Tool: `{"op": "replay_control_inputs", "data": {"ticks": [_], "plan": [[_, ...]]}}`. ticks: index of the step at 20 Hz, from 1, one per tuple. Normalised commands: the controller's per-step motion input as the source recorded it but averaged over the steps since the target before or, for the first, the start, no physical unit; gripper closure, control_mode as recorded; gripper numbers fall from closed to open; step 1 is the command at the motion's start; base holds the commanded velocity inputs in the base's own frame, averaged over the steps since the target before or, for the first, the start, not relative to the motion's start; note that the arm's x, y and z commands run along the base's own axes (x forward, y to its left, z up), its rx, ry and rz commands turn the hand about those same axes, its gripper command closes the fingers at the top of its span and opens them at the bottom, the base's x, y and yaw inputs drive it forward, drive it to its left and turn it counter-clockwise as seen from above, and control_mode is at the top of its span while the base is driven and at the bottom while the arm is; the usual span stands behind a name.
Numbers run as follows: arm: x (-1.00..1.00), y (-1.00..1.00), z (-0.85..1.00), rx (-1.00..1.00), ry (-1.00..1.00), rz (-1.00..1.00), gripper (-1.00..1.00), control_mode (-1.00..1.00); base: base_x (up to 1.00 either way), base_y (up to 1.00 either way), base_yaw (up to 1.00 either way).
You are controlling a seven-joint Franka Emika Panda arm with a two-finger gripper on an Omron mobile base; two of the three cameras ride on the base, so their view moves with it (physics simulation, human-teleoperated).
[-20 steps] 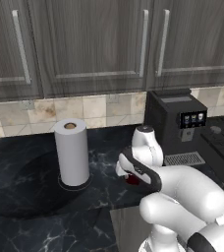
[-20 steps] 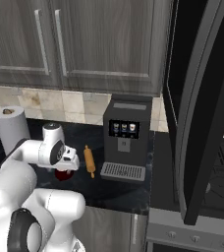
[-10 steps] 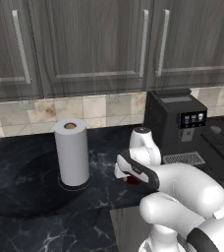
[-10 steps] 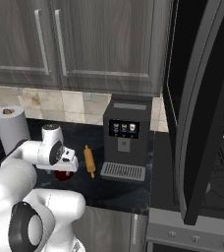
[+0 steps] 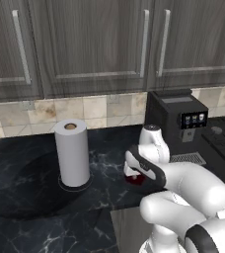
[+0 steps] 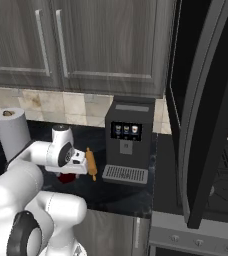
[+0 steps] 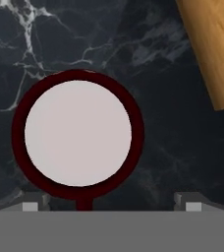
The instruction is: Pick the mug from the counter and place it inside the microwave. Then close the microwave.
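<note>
The gripper (image 7: 111,204) hangs right over the one mug (image 7: 78,134), with its two finger tips (image 7: 32,203) spread wide apart and holding nothing. The mug is dark red outside and white inside. It stands upright on the black counter (image 7: 168,142), and its small handle points toward the gripper. One wooden rolling pin (image 7: 212,49) lies near the mug, not touching it. From the left side, the red mug (image 5: 135,180) peeks out under the white arm. One paper towel roll (image 5: 72,152) stands off to the left. One black coffee machine (image 6: 128,141) sits to the right of the rolling pin. The one microwave (image 6: 206,107) is at the right, its door swung open.
</note>
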Motion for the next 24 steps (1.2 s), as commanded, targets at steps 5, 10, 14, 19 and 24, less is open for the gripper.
{"op": "replay_control_inputs", "data": {"ticks": [5, 10, 14, 19, 24], "plan": [[-0.16, 0.01, -0.02, 0.0, 0.0, 0.0, -1.0, -1.0, 0.0, 0.0, 0.0], [-0.1, 0.14, -0.04, 0.0, 0.0, 0.0, -1.0, -1.0, 0.0, 0.0, 0.0], [0.0, 0.16, -0.04, 0.0, 0.0, 0.0, -1.0, -1.0, 0.0, 0.0, 0.0], [0.0, 0.05, -0.01, 0.0, 0.0, 0.0, -1.0, -1.0, 0.0, 0.0, 0.0], [0.0, 0.0, -0.04, 0.0, 0.0, 0.0, -1.0, -1.0, 0.0, 0.0, 0.0]]}}
